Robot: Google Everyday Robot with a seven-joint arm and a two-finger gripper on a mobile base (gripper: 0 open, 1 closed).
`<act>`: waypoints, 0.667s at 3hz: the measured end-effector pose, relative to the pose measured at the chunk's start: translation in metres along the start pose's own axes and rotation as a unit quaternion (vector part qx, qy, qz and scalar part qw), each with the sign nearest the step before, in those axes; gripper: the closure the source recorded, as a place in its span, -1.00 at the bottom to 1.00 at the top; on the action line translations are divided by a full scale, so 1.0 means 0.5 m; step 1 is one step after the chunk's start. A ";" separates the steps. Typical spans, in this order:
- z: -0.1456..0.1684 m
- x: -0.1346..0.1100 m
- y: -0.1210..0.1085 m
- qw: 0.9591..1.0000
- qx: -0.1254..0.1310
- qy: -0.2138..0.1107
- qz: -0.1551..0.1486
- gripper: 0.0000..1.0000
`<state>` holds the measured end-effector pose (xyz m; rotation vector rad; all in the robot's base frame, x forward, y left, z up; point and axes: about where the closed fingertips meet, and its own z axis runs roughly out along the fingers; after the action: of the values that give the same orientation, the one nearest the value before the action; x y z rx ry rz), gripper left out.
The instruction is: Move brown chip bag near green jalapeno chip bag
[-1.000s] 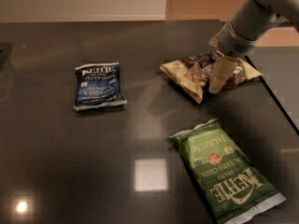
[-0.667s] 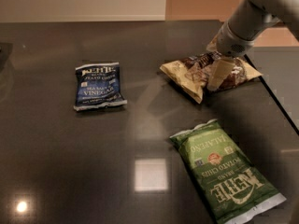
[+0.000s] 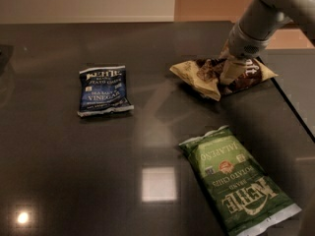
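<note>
The brown chip bag (image 3: 206, 75) lies crinkled on the dark table at the back right, with pale tan ends and a dark middle. My gripper (image 3: 231, 73) comes down from the upper right and sits on the middle of this bag, touching it and hiding part of it. The green jalapeno chip bag (image 3: 238, 181) lies flat at the front right, one end near the front edge. It is well apart from the brown bag, with bare table between them.
A blue Kettle vinegar chip bag (image 3: 103, 91) lies at the left middle. The dark glossy table (image 3: 74, 181) has its right edge (image 3: 290, 107) running just past the brown bag. Bright light reflections show on the front of the table.
My gripper has shifted slightly left on the brown chip bag. The bag itself has hardly moved. The other bags have not moved.
</note>
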<state>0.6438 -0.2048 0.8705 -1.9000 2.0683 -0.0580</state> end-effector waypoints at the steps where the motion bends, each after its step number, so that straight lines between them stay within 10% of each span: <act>1: -0.033 -0.001 0.015 1.000 0.002 0.003 -0.007 0.76; 2: -0.089 -0.010 0.046 1.000 0.001 -0.005 -0.004 1.00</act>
<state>0.6102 -0.2060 0.9078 -1.9041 2.0536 -0.0537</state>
